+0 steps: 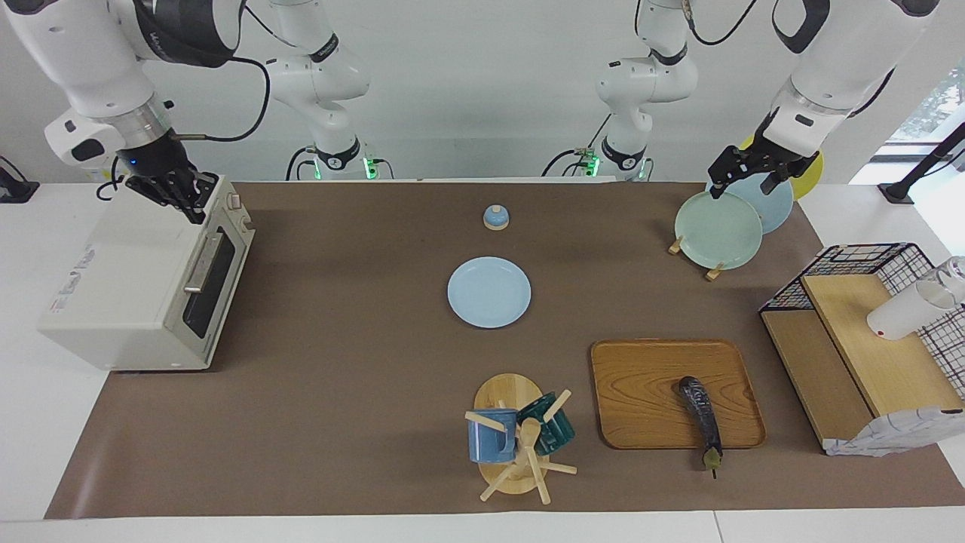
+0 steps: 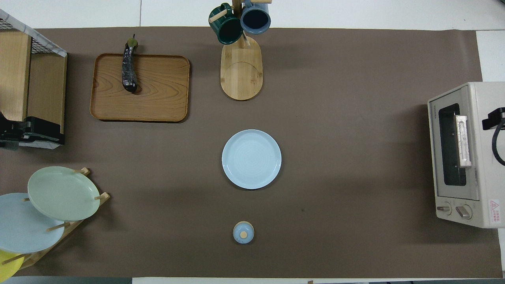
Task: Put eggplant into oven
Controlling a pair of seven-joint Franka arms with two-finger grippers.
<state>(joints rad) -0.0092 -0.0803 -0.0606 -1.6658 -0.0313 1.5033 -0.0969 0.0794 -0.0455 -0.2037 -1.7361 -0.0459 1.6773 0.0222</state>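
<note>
The eggplant (image 1: 701, 418) (image 2: 129, 71) is dark purple and slim. It lies on a wooden tray (image 1: 641, 392) (image 2: 158, 94), with its green stem end over the tray edge farthest from the robots. The cream-white oven (image 1: 143, 294) (image 2: 465, 157) stands at the right arm's end of the table, its dark glass door shut. My right gripper (image 1: 181, 194) hovers over the oven's top edge by the door. My left gripper (image 1: 742, 185) is open and empty above the gap between the wire basket and the plate rack (image 1: 712, 268), well apart from the eggplant.
A light blue plate (image 1: 488, 292) (image 2: 251, 158) lies mid-table, with a small blue lid (image 1: 495, 217) nearer the robots. A mug tree (image 1: 516, 437) with two mugs stands beside the tray. A black wire basket (image 1: 867, 264) with wooden boards and a white cup stands at the left arm's end.
</note>
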